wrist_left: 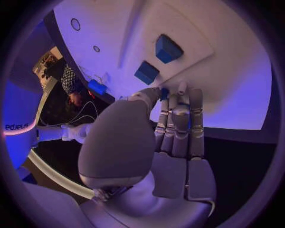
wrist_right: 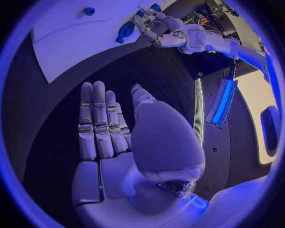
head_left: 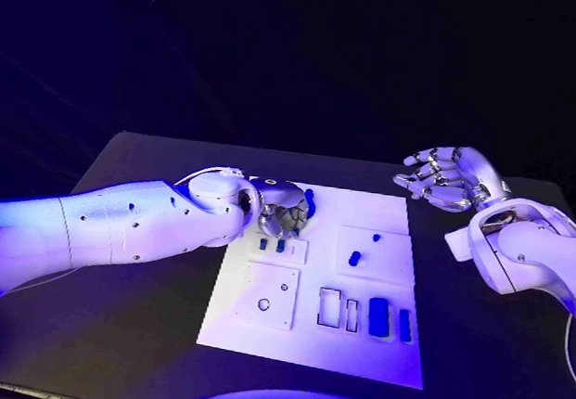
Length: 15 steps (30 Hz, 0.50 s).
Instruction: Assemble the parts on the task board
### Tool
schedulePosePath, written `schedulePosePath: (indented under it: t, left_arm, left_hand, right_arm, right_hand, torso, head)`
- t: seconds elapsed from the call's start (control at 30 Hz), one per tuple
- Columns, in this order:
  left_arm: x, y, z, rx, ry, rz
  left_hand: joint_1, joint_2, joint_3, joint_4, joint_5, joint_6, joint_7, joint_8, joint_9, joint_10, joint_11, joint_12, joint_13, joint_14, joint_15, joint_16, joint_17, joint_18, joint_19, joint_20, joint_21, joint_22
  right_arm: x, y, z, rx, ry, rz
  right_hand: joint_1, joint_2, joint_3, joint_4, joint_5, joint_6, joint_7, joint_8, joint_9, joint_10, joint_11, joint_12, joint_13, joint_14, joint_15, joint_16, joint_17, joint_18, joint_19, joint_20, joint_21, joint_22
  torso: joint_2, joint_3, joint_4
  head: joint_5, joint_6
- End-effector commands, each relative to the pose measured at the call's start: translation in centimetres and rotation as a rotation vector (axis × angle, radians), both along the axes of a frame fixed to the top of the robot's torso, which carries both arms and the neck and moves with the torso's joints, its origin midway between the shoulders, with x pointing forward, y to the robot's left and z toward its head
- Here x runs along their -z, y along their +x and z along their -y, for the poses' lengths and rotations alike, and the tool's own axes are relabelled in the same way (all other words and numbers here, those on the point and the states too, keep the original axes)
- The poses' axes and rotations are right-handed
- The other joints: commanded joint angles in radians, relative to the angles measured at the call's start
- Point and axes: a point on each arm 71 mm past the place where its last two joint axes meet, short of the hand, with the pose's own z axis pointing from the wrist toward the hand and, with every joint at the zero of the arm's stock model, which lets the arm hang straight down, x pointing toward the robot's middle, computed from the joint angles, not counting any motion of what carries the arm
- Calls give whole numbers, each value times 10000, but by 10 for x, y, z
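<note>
The left arm (head_left: 112, 228) lies nearest, reaching in over the black table (head_left: 144, 165) to the far left part of the task board (head_left: 316, 351). That board is a white plate with raised square panels and cut-outs — rectangular slots along its near half, a round hole in one panel. The left hand (head_left: 280, 210) points down at the board's far edge, its fingers (wrist_left: 181, 126) close together and bent, with the thumb alongside; a sliver of blue shows at their tips, but whether they pinch a part I cannot tell. Just beside that hand lies a long blue part (head_left: 309, 202). The right hand (head_left: 447, 178) hangs above the table off the board's far right corner, holding nothing — fingers side by side and only loosely bent. Smaller blue parts: a long bar (head_left: 379, 317) lying beside the slots, two short blocks (wrist_left: 168, 48) standing in a panel near the left hand, and a small peg (head_left: 355, 258).
</note>
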Motion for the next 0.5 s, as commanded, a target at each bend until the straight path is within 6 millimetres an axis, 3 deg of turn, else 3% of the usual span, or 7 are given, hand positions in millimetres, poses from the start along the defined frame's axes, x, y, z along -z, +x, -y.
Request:
schedulePosePath:
  t: [0.03, 0.27, 0.5]
  left_arm:
    - [2, -1, 2, 114, 178, -205]
    - [3, -1, 3, 141, 223, -222]
    - [1, 0, 5, 191, 43, -34]
  left_hand:
    - [147, 22, 172, -84, -48, 244, -75, -34, -53, 267, -75, -100, -77, 205, -61, 235, 282, 47, 208, -45, 292, 339]
    - [290, 123, 434, -466, -122, 628, -147, -113, -141, 720, -189, -336, -220, 564, -171, 647, 787, -52, 537, -156, 868, 994]
    - [299, 150, 571, -698, -191, 670, -115, -265, -221, 859, -175, -528, -302, 709, -171, 812, 969, -108, 696, -183, 1187, 1356]
  right_arm:
    - [0, 0, -2, -204, 157, -34]
    - [1, 0, -1, -204, 203, -84]
    - [1, 0, -1, -210, 218, -99]
  right_hand:
    - [18, -98, 67, 18, 51, -12, 69, 37, -13, 12, 71, -50, -119, -42, 11, -124, -57, 104, 0, 71, -75, -105]
    - [7, -99, 67, 20, 50, -27, 81, 39, -26, 12, 85, -77, -208, -55, 29, -214, -98, 105, -8, 89, -128, -187]
    - [-8, -101, 64, 20, 50, -44, 95, 44, -41, 14, 101, -98, -314, -84, 51, -331, -150, 105, -25, 113, -199, -293]
  torso:
    - [2, -2, -6]
    - [1, -5, -5]
    - [1, -8, 1]
  head:
    - [4, -11]
    - [-8, -19]
    - [-10, -12]
